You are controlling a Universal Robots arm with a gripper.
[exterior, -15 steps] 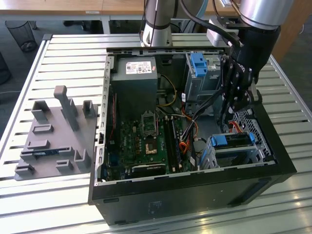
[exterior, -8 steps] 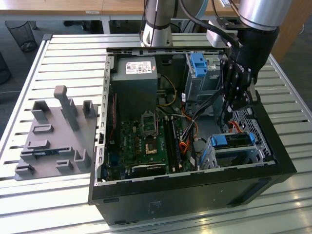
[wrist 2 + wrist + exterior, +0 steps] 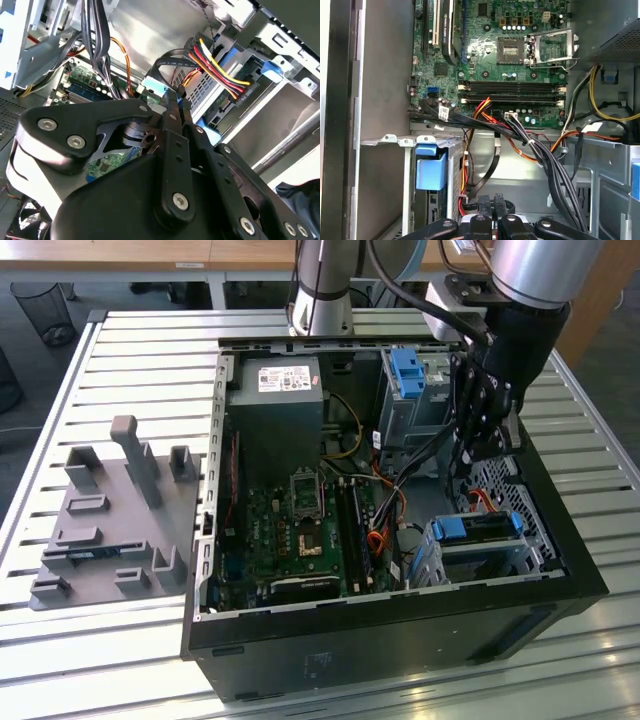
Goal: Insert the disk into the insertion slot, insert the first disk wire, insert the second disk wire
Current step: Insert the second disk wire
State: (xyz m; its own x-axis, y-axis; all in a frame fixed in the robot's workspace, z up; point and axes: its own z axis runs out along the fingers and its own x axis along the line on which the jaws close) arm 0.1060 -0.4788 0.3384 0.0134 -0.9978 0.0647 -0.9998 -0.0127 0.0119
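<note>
Exterior view: the black end effector [image 3: 487, 440] hangs inside the open black computer case [image 3: 400, 620], above the low silver-grey perforated insertion slot [image 3: 475, 555]. The blue-framed disk [image 3: 478, 527] already sits in that slot. Both wrist views show the fingers pressed together; whether they pinch a black disk wire [image 3: 487, 175] cannot be told. Best practice: align the connector squarely and push gently.

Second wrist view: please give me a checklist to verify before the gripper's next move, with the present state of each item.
1. Disk seated in the insertion slot: ok.
2. Coloured wire plugged in at the disk: ok, it seems.
3. Black wire held by the gripper: ok, jaws shut on its end.
4. Black wire plugged in: not ok.
5. Connector orientation: cannot tell.
</note>
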